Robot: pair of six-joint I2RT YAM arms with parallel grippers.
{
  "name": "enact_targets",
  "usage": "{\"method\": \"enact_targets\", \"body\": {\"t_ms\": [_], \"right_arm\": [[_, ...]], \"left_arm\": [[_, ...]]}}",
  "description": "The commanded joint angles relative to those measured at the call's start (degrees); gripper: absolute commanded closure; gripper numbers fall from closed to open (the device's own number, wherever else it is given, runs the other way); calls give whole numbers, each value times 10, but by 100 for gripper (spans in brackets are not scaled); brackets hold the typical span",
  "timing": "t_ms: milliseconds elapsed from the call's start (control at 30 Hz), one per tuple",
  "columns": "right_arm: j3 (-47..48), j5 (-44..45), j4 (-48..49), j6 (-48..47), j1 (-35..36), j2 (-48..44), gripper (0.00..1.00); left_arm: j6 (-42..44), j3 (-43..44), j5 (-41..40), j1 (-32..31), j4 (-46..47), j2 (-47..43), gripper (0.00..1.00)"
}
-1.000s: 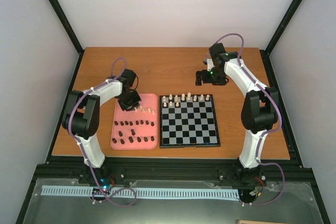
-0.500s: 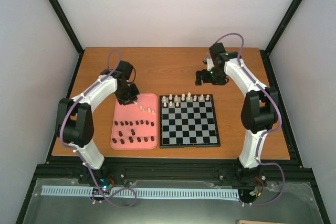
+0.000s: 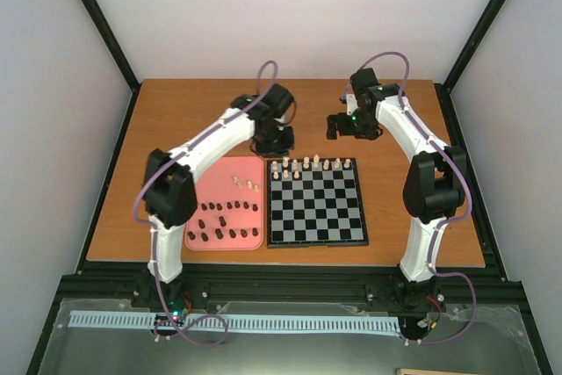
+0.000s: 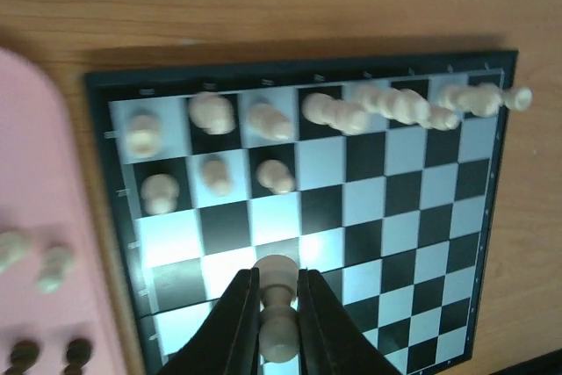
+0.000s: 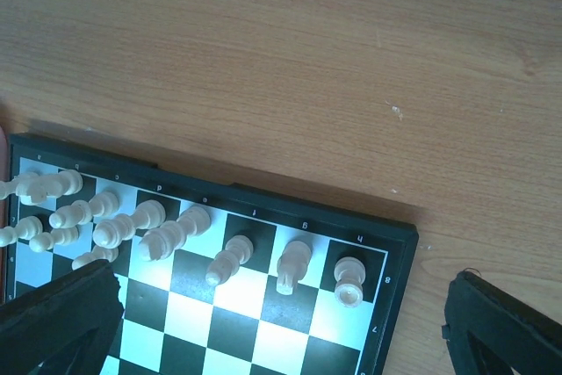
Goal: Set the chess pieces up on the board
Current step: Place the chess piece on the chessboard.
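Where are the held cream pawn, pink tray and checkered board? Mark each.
Cream pawn (image 4: 279, 309), left wrist view, stem.
Pink rounded tray (image 3: 215, 177), top view, bare floor.
Black-and-grey checkered board (image 3: 318, 212), top view, empty squares.

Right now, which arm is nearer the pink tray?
Left. The left arm hangs just past the pink tray's far right corner; the right arm sits beyond the board's far edge.

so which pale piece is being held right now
The piece pinched in the left gripper; the rest sit on the board or the pink tray.
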Motion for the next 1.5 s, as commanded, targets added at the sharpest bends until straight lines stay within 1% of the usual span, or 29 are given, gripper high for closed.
{"method": "enact_targets", "body": {"t_ms": [0,200,300,667,800,867,1467], "right_arm": [[13,-2,-4,-2,-4,4,0],[8,-3,-2,-3,-4,1,0],[8,-4,-1,-3,-4,0,0],[9,-3,0,-2,-4,2,0],[10,-4,1,-2,-4,5,0],[10,-5,1,-2,-18,7,0],[16,-11,2,-2,-23,19,0]], "left_arm": [[43,106,-3,-51,-74,69,88],[58,201,-22,-96,-102,140,88],[63,224,-33,-110,-109,166,88],[72,206,-76,-114,-86,190,88],[73,205,-78,-114,-77,201,88],[74,205,-78,-114,-76,207,88],[86,212,-94,-114,-55,244,88]]}}
